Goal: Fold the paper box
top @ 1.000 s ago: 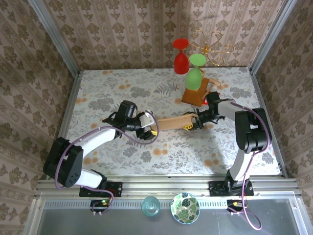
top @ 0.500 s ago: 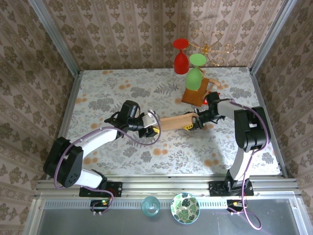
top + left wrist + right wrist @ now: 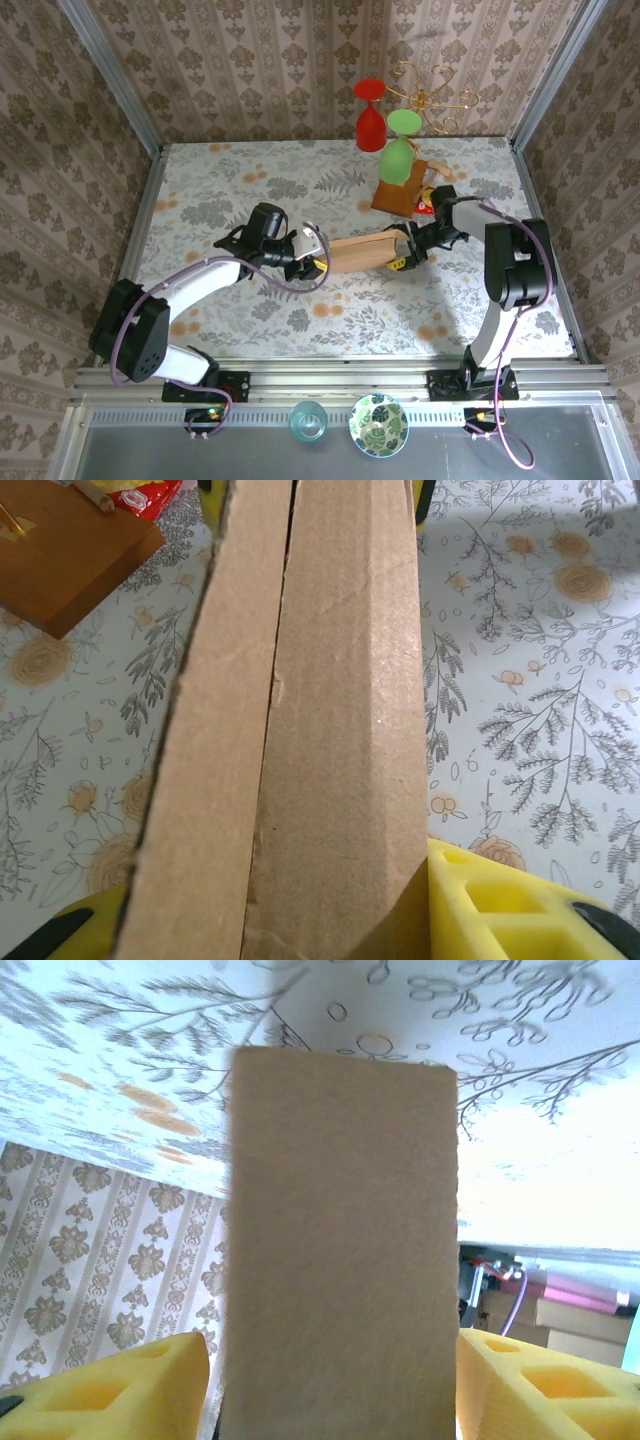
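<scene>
Spanning the gap between the two arms, the paper box (image 3: 358,252) hangs a little right of centre in the overhead frame. It is folded into a long, narrow box with some depth. Its long axis runs left to right, along the line that joins the hands, with the right end slightly higher in the frame. The left gripper (image 3: 312,264) has the left end. In the left wrist view both yellow pads (image 3: 500,910) sit against the layered cardboard at the bottom of the frame, so this hand looks pinched onto the box. The right gripper (image 3: 403,257) straddles the other end. In its wrist view the cardboard rises up the middle of the frame between the pads (image 3: 110,1385), with a thin dark gap along the left one. That hand therefore looks slackened, spread about the box rather than clamping it. The box reaches straight away from each hand toward the other, so neither arm is nearer, and the weight probably rests with the left. The right seems the one free to shift for the next crease. The wooden stand (image 3: 400,195) sits close above the box's right end in the frame, so a swing that way risks a knock.
</scene>
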{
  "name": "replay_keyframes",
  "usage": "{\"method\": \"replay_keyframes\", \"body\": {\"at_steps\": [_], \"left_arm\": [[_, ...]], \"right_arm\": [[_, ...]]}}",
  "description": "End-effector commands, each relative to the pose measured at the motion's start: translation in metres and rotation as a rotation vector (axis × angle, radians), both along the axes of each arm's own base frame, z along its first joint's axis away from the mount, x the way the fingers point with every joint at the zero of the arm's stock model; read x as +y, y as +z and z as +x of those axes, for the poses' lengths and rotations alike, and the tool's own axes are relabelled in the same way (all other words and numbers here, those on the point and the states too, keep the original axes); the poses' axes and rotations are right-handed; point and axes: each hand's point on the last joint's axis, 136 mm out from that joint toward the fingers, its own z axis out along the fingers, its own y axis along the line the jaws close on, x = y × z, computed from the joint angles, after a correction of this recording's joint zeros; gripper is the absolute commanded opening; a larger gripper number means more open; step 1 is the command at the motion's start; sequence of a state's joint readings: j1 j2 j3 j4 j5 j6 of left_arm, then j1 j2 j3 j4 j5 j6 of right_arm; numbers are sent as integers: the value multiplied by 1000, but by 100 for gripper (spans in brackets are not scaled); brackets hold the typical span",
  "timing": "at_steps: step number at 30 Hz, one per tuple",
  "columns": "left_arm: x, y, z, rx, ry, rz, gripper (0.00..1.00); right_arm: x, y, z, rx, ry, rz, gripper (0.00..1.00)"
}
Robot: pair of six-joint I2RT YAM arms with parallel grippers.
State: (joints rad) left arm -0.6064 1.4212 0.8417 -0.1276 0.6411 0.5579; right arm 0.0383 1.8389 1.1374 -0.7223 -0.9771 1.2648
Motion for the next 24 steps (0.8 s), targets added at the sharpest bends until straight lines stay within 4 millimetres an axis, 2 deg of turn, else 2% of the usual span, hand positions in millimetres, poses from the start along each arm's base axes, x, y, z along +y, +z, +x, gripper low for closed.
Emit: {"method": "replay_keyframes", "body": {"at_steps": [1, 6, 10, 12, 14, 16, 19, 24], "left_arm": [[1, 6, -5, 80, -14, -18, 39], [6, 9, -8, 114, -17, -13, 39], [12, 11, -11, 150, -12, -4, 39], [16, 12, -13, 164, -11, 4, 39], [19, 13, -15, 178, -13, 15, 40], [23, 13, -16, 185, -9, 23, 40], [28, 12, -14, 183, 4, 32, 40], [35, 16, -5, 173, 28, 30, 41]], "right_arm": [[-24, 25, 2, -99, -13, -104, 65], [-64, 48, 7, -270, -26, -285, 65], [-88, 86, 19, -549, 71, -511, 55], [-92, 108, 21, -729, 166, -641, 50], [-82, 133, 20, -955, 310, -760, 44], [-59, 148, 15, -1190, 500, -835, 40], [-31, 151, 2, -1424, 699, -854, 37], [-20, 138, -4, -1444, 882, -793, 39]]}}
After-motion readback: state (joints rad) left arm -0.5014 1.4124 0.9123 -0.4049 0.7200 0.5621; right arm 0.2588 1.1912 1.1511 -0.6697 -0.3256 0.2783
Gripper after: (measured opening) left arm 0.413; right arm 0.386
